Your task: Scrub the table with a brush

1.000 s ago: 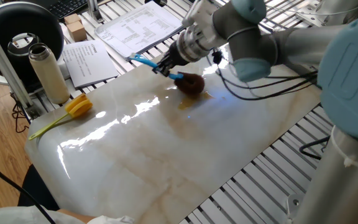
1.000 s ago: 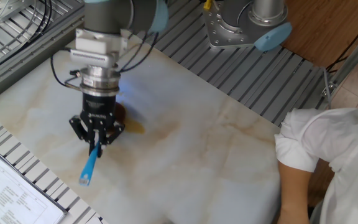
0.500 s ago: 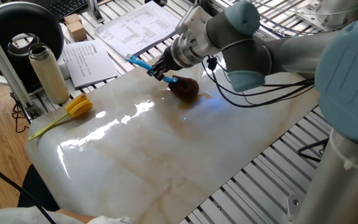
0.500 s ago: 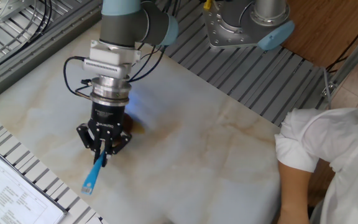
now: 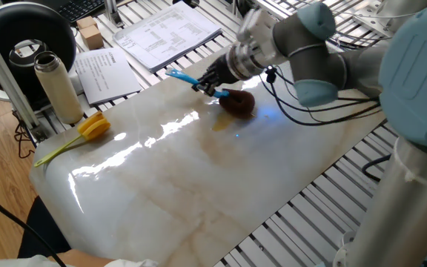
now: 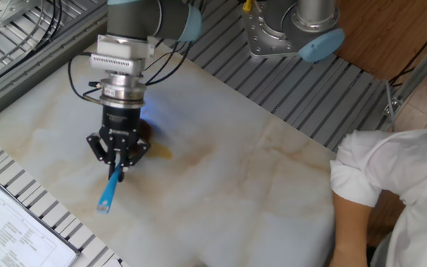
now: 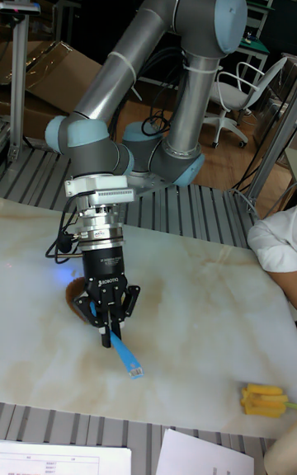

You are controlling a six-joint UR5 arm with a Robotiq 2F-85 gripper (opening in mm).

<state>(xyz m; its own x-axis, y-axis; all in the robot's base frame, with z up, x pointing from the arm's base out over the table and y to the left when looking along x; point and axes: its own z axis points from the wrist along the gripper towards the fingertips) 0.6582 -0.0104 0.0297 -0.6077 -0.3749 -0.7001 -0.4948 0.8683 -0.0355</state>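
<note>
While the brush (image 5: pixel 224 95) presses its brown fuzzy head onto the surface (image 5: pixel 199 178) beside an amber stain (image 6: pixel 161 153), its blue handle slants up and away toward the slatted frame (image 6: pixel 58 222). Clamped on that handle just above the head, the tool (image 6: pixel 117 162) has its fingers (image 7: pixel 106 335) closed together around the plastic. Printed papers (image 5: pixel 165 30) lie past the surface's edge, and a yellow tulip (image 5: pixel 91 127) rests near one corner, well apart from the brush.
</note>
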